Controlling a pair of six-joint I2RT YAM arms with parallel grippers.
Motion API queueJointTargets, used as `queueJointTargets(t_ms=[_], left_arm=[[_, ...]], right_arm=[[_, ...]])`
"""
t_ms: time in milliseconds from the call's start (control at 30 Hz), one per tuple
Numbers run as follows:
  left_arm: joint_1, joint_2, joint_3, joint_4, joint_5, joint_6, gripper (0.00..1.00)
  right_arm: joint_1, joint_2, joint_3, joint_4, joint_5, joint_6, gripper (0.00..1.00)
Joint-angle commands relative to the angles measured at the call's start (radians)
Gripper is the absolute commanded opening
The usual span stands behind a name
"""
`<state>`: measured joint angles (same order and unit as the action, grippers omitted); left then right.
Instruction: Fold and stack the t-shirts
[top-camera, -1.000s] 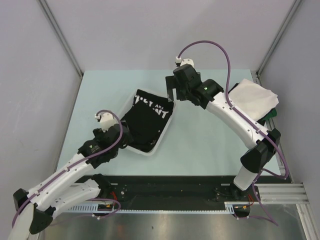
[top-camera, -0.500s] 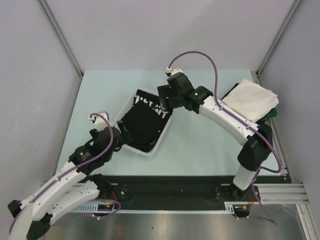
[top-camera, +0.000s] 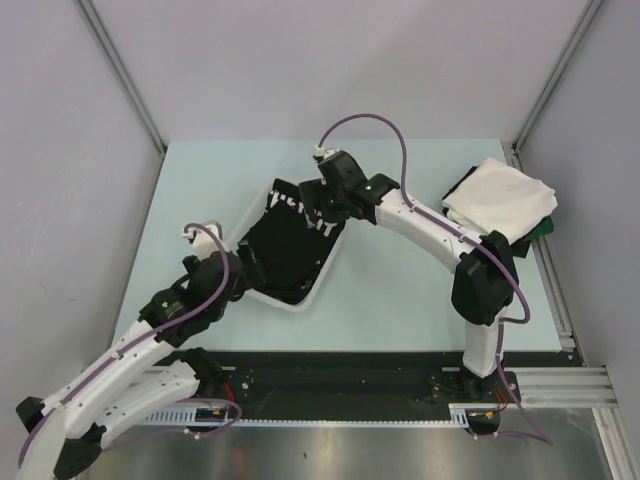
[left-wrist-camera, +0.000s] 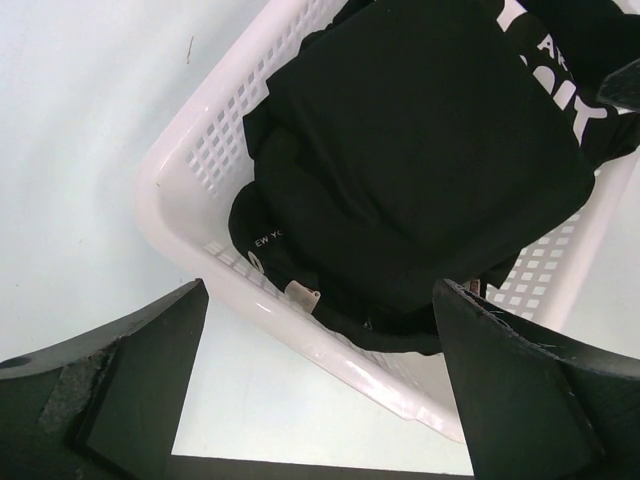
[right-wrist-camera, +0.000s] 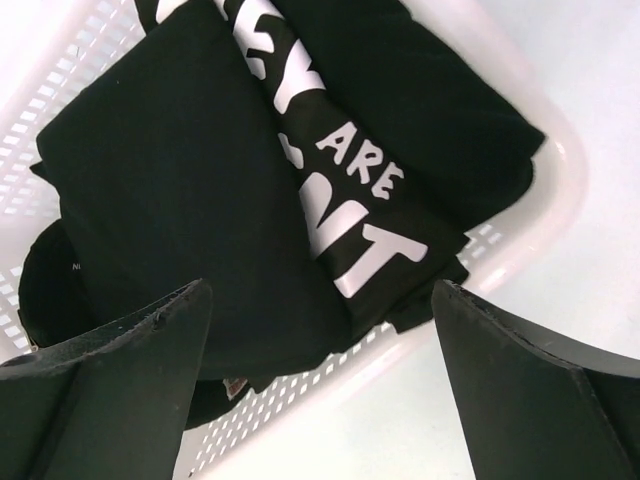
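Toward the table's middle, the basket (top-camera: 290, 302) holds the black t-shirts (top-camera: 285, 250) heaped for picking. Over the lettered shirt (right-wrist-camera: 340, 190) the right gripper (right-wrist-camera: 320, 300) gapes wide and empty, likely choosing a grasp. The left gripper (left-wrist-camera: 320, 295), equally wide and empty, waits above the basket's near corner. A folded white shirt (top-camera: 505, 195) tops the stack at the right edge.

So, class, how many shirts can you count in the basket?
2 for certain: a plain black shirt filling the near part of the basket, and a black shirt with white lettering at the far end. More may be hidden underneath.
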<state>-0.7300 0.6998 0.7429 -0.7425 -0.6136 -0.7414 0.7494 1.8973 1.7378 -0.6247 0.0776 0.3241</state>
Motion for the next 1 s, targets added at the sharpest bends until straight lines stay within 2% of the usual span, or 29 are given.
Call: queueJointTargets(t_ms=[0,533,633,733,933,967], left_arm=[[0.006,0.012,0.055,0.025,-0.006,0.04,1.0],[0.006,0.047,0.075,0.048,0.011,0.054,0.99],[0.006,0.047,0.079,0.048,0.015,0.056,0.99],[0.006,0.044,0.076,0.055,0.012,0.059,0.99],[0.006,0.049,0.084,0.054,0.014,0.051,0.99],[0.006,0.05,0.082,0.052,0.012,0.051,0.99]], right_arm=[[0.007,0.025,0.043,0.023,-0.045,0.021,0.94],[0.034,0.006,-0.102,0.042,-0.061,0.021,0.89],[0.033,0.005,-0.119,0.04,-0.048,0.004,0.84],[0.024,0.023,-0.118,0.033,-0.067,-0.011,0.67],[0.016,0.055,-0.061,0.011,-0.116,-0.008,0.14],[0.016,0.062,-0.037,0.005,-0.117,-0.011,0.1]])
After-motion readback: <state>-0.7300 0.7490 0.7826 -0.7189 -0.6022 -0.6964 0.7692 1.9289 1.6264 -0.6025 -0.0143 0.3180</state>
